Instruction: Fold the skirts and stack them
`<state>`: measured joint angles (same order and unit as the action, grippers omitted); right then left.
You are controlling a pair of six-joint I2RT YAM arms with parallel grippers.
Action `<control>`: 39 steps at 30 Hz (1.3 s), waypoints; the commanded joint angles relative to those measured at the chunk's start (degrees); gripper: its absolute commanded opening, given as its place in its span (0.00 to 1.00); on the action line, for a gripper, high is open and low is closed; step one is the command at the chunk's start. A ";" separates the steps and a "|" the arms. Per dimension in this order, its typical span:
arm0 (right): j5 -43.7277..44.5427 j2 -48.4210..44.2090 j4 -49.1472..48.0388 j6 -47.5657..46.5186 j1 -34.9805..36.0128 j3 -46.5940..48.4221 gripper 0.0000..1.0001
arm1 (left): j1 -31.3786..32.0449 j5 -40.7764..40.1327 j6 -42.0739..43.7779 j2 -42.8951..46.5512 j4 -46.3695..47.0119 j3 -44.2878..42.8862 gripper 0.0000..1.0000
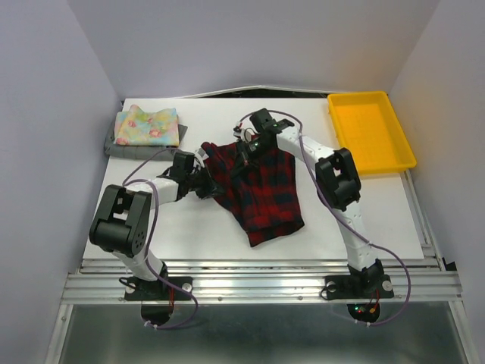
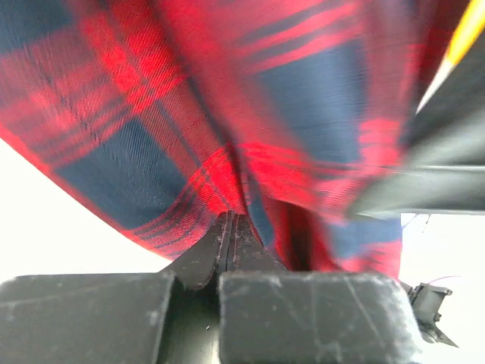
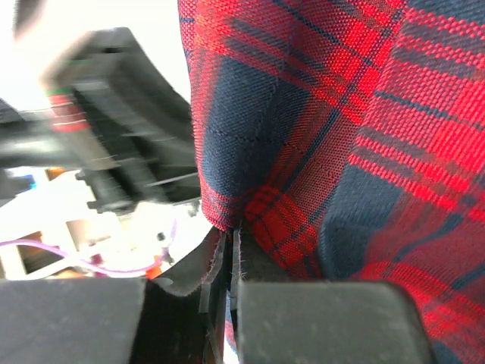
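The red-and-dark plaid skirt point(image 1: 261, 193) lies spread on the white table, its far edge lifted. My left gripper point(image 1: 206, 184) is shut on its left edge; in the left wrist view the closed fingertips point(image 2: 231, 227) pinch the plaid cloth point(image 2: 189, 114). My right gripper point(image 1: 244, 155) is shut on the skirt's far edge; in the right wrist view the plaid cloth point(image 3: 341, 129) hangs from the pinched fingertips point(image 3: 229, 239). The pastel floral skirt point(image 1: 148, 126) lies folded at the far left on top of the grey skirt point(image 1: 111, 141), of which only an edge shows.
A yellow plastic tray point(image 1: 370, 130) sits at the table's far right corner. White walls close in the left, right and back. The metal frame rail point(image 1: 258, 284) with both arm bases runs along the near edge.
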<state>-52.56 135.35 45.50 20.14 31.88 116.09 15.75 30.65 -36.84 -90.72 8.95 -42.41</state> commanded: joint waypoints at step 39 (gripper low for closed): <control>26.91 -22.73 6.62 -14.14 -5.42 -12.16 0.63 | 5.58 -0.21 91.85 18.04 -28.75 -14.11 0.56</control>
<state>-44.05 122.15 45.50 17.47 28.53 112.22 15.53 37.04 35.31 -72.18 -22.96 -57.65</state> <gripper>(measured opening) 0.684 0.564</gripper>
